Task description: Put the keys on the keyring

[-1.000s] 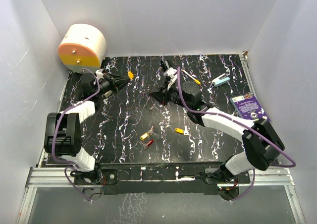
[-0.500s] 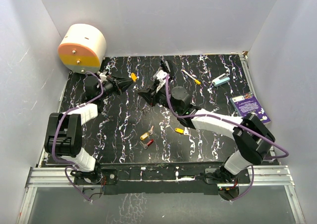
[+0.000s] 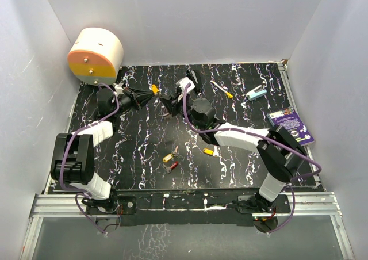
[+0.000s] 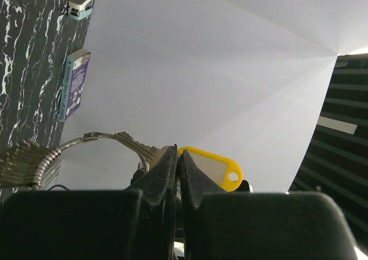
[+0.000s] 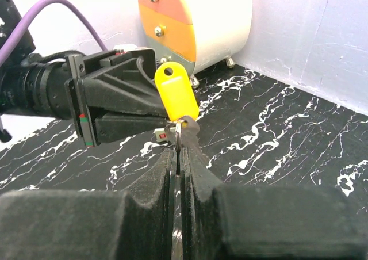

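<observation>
My left gripper [image 3: 146,96] is shut on a yellow-headed key [image 3: 154,89] at the back left of the mat. In the left wrist view that gripper [image 4: 178,152] pinches the key where its silver blade meets the yellow head [image 4: 214,168]. The blade reaches the keyring [image 4: 98,137], which carries a bunch of plain silver keys [image 4: 26,162]. My right gripper [image 3: 167,104] is shut on the keyring. In the right wrist view the ring shows edge-on between the right gripper's [image 5: 179,150] jaws, just below the yellow head [image 5: 175,94]. Two yellow keys [image 3: 168,156] [image 3: 208,151] and a red key [image 3: 173,165] lie on the mat.
A round orange-and-white container [image 3: 95,54] stands at the back left corner. A yellow-handled white stick [image 3: 222,89], a teal object [image 3: 257,92] and a purple booklet [image 3: 290,123] lie at the right. A black tool [image 3: 191,76] lies at the back. White walls enclose the black marbled mat [image 3: 138,150].
My right arm has swung left with the keyring, up to the left gripper. My left gripper has moved a little right with the yellow key. The two grippers now meet.
</observation>
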